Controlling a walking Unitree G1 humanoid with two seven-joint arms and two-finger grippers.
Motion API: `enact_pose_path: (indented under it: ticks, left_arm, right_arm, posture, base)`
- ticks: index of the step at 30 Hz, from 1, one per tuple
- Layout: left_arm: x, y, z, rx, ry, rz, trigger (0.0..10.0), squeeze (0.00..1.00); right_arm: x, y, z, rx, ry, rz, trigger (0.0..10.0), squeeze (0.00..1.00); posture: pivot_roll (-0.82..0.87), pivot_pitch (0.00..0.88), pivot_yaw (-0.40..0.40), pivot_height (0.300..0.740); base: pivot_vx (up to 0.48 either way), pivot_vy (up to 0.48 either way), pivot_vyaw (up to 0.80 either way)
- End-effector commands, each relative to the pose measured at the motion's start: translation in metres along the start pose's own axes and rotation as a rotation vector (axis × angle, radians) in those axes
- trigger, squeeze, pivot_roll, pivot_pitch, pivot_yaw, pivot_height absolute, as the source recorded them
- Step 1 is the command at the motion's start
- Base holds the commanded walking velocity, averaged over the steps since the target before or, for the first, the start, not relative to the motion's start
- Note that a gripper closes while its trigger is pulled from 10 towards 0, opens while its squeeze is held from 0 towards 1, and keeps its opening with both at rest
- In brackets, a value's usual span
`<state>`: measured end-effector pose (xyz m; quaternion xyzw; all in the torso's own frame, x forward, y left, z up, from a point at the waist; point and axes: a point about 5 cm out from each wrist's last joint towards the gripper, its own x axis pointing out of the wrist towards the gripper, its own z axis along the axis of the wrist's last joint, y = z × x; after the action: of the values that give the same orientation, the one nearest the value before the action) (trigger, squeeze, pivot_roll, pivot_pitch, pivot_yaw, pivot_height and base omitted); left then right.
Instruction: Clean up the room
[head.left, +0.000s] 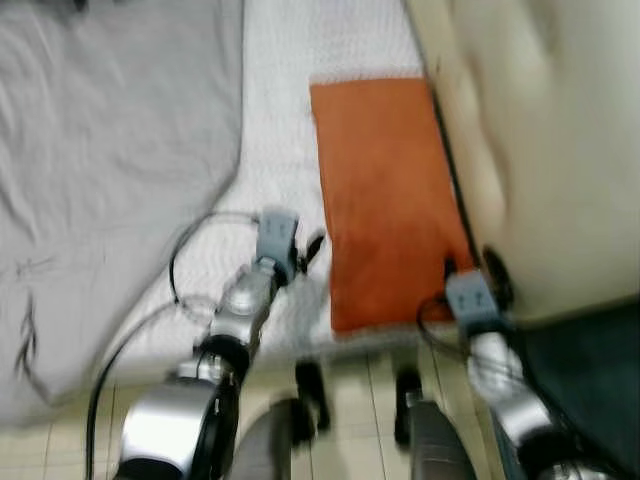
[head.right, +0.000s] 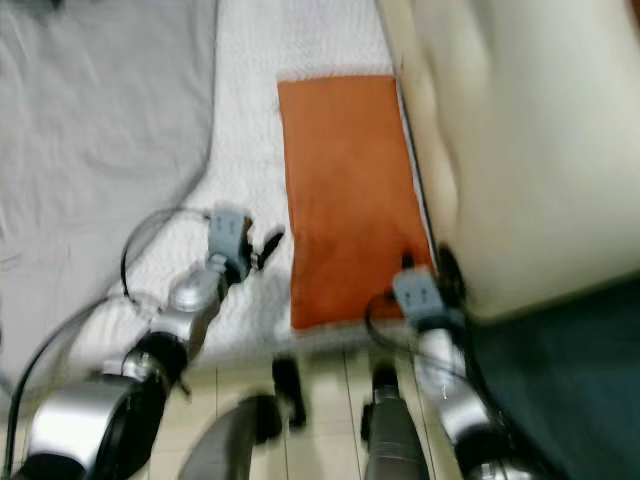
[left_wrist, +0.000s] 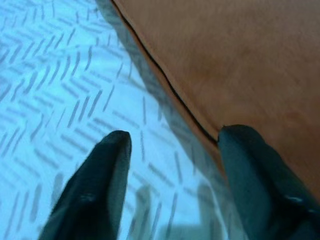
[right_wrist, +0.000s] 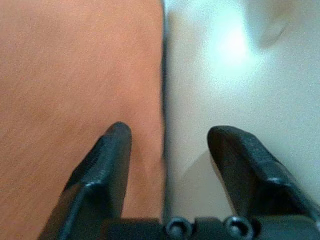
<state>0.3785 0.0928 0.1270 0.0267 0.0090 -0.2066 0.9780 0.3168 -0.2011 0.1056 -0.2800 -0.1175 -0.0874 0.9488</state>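
2 grippers are straddling the flat orange rectangular cushion (head.left: 385, 200) on the white patterned bed (head.left: 275, 120).
Left gripper (left_wrist: 172, 150) and right gripper (right_wrist: 167, 145) are hanging released at its edges; the cushion lies neatly along the headboard.

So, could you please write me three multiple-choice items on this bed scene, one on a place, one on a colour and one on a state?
1. Where is the left gripper?
A. Over the white patterned sheet beside the cushion's edge
B. Down by the tiled floor
C. On the grey blanket

2. What colour is the flat cushion on the bed?
A. Blue
B. Orange
C. Green

3. How do the right gripper's fingers stand?
A. Shut on the cushion
B. Shut on nothing
C. Open

Key: 1 A, since the left wrist view shows its fingers above the sheet, by the cushion's piped edge. 2 B, since it shows orange in both eye views. 3 C, since the right wrist view shows a wide gap between the fingers, which straddle the cushion's edge beside the cream padded headboard.
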Motion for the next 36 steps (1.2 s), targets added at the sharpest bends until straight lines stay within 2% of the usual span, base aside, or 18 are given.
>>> enact_pose_path:
  ticks: [1, 2, 3, 4, 5, 6, 8, 9, 11, 12, 16, 20, 21, 22, 26, 32, 35, 36]
  left_arm:
    - [-0.016, 0.009, -0.012, 0.030, -0.037, -0.027, 10.0, 1.00]
    - [-0.022, 0.011, -0.016, 0.043, -0.050, -0.040, 10.0, 1.00]
    - [-0.029, 0.015, -0.023, 0.061, -0.045, -0.041, 10.0, 1.00]
    - [-0.034, 0.016, -0.027, 0.071, -0.039, -0.039, 10.0, 1.00]
    - [-0.042, 0.021, -0.032, 0.072, -0.039, -0.016, 10.0, 1.00]
    - [-0.042, 0.021, -0.032, 0.072, -0.039, -0.016, 10.0, 1.00]
    - [-0.054, 0.026, -0.041, 0.094, -0.026, 0.021, 10.0, 1.00]
    - [-0.074, 0.029, -0.048, 0.092, -0.034, 0.100, 10.0, 1.00]
    - [-0.085, 0.026, -0.050, 0.072, -0.044, 0.144, 10.0, 1.00]
    - [-0.085, 0.026, -0.050, 0.072, -0.044, 0.144, 10.0, 1.00]
    - [-0.101, 0.011, -0.051, 0.022, -0.063, 0.187, 10.0, 1.00]
    - [-0.106, 0.008, -0.058, -0.025, -0.038, 0.223, 10.0, 1.00]
    - [-0.108, 0.010, -0.065, -0.034, -0.018, 0.250, 10.0, 1.00]
    - [-0.105, 0.014, -0.069, -0.042, -0.012, 0.254, 10.0, 0.00]
    - [-0.096, 0.018, -0.067, -0.085, 0.011, 0.246, 10.0, 0.00]
    - [-0.092, 0.011, -0.059, -0.071, 0.010, 0.204, 10.0, 0.00]
    - [-0.089, 0.009, -0.057, -0.036, 0.011, 0.178, 10.0, 0.00]
    - [-0.088, 0.010, -0.058, -0.056, 0.019, 0.187, 10.0, 0.00]
  right_arm:
    - [-0.006, -0.025, 0.011, 0.192, -0.012, -0.097, 10.0, 1.00]
    - [-0.014, -0.024, 0.012, 0.278, 0.017, -0.087, 10.0, 1.00]
    - [-0.022, -0.022, 0.010, 0.353, 0.051, -0.078, 10.0, 1.00]
    - [-0.027, -0.020, 0.008, 0.389, 0.071, -0.072, 10.0, 1.00]
    - [-0.034, -0.017, 0.006, 0.446, 0.099, -0.065, 10.0, 1.00]
    - [-0.034, -0.017, 0.006, 0.446, 0.099, -0.065, 10.0, 1.00]
    - [-0.044, -0.011, 0.004, 0.504, 0.120, -0.033, 10.0, 1.00]
    - [-0.062, -0.003, 0.005, 0.567, 0.135, 0.032, 10.0, 1.00]
    - [-0.069, -0.001, 0.000, 0.604, 0.160, 0.053, 10.0, 1.00]
    - [-0.069, -0.001, 0.000, 0.604, 0.160, 0.053, 10.0, 1.00]
    - [-0.074, -0.007, -0.008, 0.675, 0.223, 0.067, 10.0, 1.00]
    - [-0.075, -0.005, -0.015, 0.686, 0.264, 0.091, 10.0, 1.00]
    - [-0.076, -0.003, -0.019, 0.681, 0.291, 0.100, 10.0, 0.00]
    - [-0.075, 0.001, -0.024, 0.675, 0.320, 0.108, 10.0, 0.00]
    - [-0.067, 0.010, -0.027, 0.665, 0.335, 0.153, 10.0, 0.00]
    - [-0.059, 0.013, -0.027, 0.663, 0.332, 0.184, 10.0, 0.00]
    - [-0.057, 0.014, -0.027, 0.657, 0.334, 0.192, 10.0, 0.00]
    - [-0.056, 0.015, -0.027, 0.653, 0.325, 0.192, 10.0, 0.00]
  posture:
    - [-0.15, 0.280, 0.085, 0.740]
    - [-0.15, 0.280, 0.085, 0.740]
    - [-0.14, 0.236, 0.085, 0.740]
    - [-0.14, 0.236, 0.085, 0.740]
    - [-0.12, 0.176, 0.079, 0.740]
    - [-0.12, 0.176, 0.079, 0.740]
    - [-0.10, 0.133, 0.076, 0.740]
    - [-0.08, 0.069, 0.066, 0.740]
    - [-0.06, 0.033, 0.059, 0.740]
    - [-0.06, 0.033, 0.059, 0.740]
    - [-0.05, 0.000, 0.048, 0.740]
    - [-0.04, 0.000, 0.047, 0.740]
    - [-0.04, 0.000, 0.049, 0.740]
    - [-0.05, 0.000, 0.046, 0.740]
    - [-0.06, 0.000, 0.047, 0.740]
    - [-0.06, 0.000, 0.049, 0.740]
    - [-0.06, 0.000, 0.049, 0.740]
    - [-0.06, 0.000, 0.051, 0.740]
  base:
    - [0.000, 0.000, 0.00]
    - [0.000, 0.000, 0.00]
    - [0.000, 0.000, 0.00]
    - [0.000, 0.000, 0.00]
    - [0.000, 0.000, 0.00]
    - [0.000, 0.000, 0.00]
    - [0.000, 0.000, 0.00]
    - [0.000, 0.000, 0.00]
    - [0.000, 0.000, 0.00]
    - [0.000, 0.000, 0.00]
    - [0.000, 0.000, 0.00]
    - [0.000, 0.000, 0.00]
    - [0.000, 0.000, 0.00]
    - [0.000, 0.000, 0.00]
    - [0.000, 0.000, 0.00]
    - [0.000, 0.480, 0.00]
    - [0.000, 0.480, 0.00]
    - [0.000, 0.480, 0.00]
